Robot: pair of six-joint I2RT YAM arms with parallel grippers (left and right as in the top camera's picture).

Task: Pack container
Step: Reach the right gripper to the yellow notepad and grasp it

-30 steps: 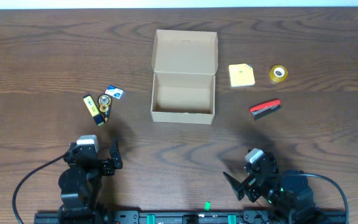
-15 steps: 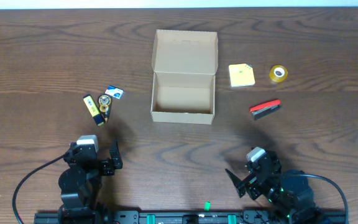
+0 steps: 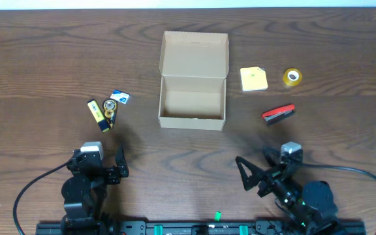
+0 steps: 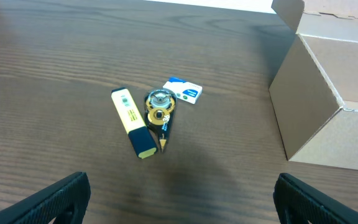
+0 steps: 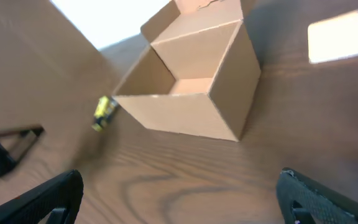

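Notably, right-wrist view blurred; container [image 5: 229, 93] lid cropped.

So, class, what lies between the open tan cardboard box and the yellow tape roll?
The square yellow sticky-note pad lies between them, touching neither; the overhead view shows it.

There is one desk [image 3: 44, 65]. On it stands one cardboard box [image 3: 194, 53].

On the left lie three small things: one yellow marker pen [image 3: 96, 112], one round yellow and black thing [image 3: 111, 108], and one little blue and white packet [image 3: 119, 97].

On the right lie three more things: one yellow pad of sticky notes [image 3: 254, 79], one roll of yellow tape [image 3: 292, 77], and one red stapler [image 3: 279, 114].

That makes six small things and one box, seven in all.

At the near edge there are two pincers, the left pincer [image 4: 182, 179] and the right pincer [image 5: 179, 177]. Each one has two fingers, so four fingers.
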